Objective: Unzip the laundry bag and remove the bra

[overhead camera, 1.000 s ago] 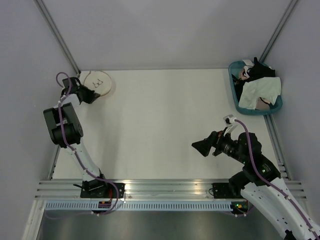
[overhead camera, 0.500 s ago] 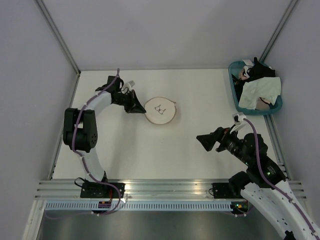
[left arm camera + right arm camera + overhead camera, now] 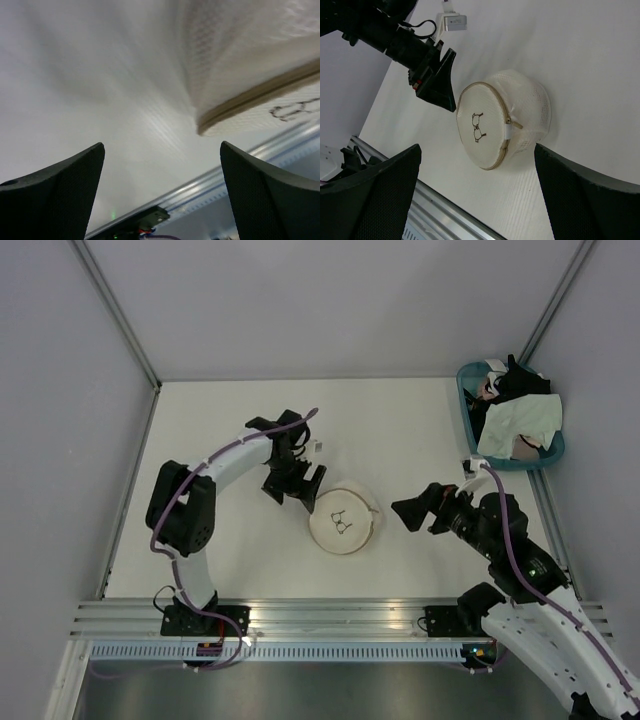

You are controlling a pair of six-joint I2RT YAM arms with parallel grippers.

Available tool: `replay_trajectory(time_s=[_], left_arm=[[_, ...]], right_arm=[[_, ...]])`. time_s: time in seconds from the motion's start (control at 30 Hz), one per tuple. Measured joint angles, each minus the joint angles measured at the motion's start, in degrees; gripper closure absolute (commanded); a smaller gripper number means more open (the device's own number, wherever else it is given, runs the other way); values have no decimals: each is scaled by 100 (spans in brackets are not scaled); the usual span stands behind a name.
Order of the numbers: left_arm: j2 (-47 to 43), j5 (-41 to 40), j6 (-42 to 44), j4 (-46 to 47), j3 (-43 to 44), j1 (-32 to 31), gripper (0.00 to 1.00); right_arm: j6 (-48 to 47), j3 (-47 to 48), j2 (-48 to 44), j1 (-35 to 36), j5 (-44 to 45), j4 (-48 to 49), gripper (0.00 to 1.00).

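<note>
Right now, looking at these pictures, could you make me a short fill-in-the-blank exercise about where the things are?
1. The laundry bag lies ____ the two grippers.
2. The left gripper and the right gripper are both ____ and hold nothing.
3. The teal basket of clothes stands at the far ____ corner of the table.

Missing words: between; open; right
</note>
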Motion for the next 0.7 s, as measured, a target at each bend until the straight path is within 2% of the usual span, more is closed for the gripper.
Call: replay_trajectory(time_s=[0.13, 0.27, 0.4, 0.5, 0.7], left_arm=[[-597, -1397, -177, 79, 37, 125, 0], [-2179, -2159, -610, 385, -4, 214, 1], [-4076, -2188, -1108, 953, -590, 192, 0], [-5005, -1985, -1423, 1091, -1211, 192, 0], [-5698, -1510, -1917, 1113, -2468, 188, 1]], right_arm=[[-46, -111, 315, 0, 17, 249, 2], [-127, -282, 1154, 0, -17, 662, 2], [-439, -214, 2625, 0, -166, 1102, 8], [-798, 164, 3628, 2, -238, 1078, 10], [-1650, 1591, 4409, 9, -332, 850, 11]])
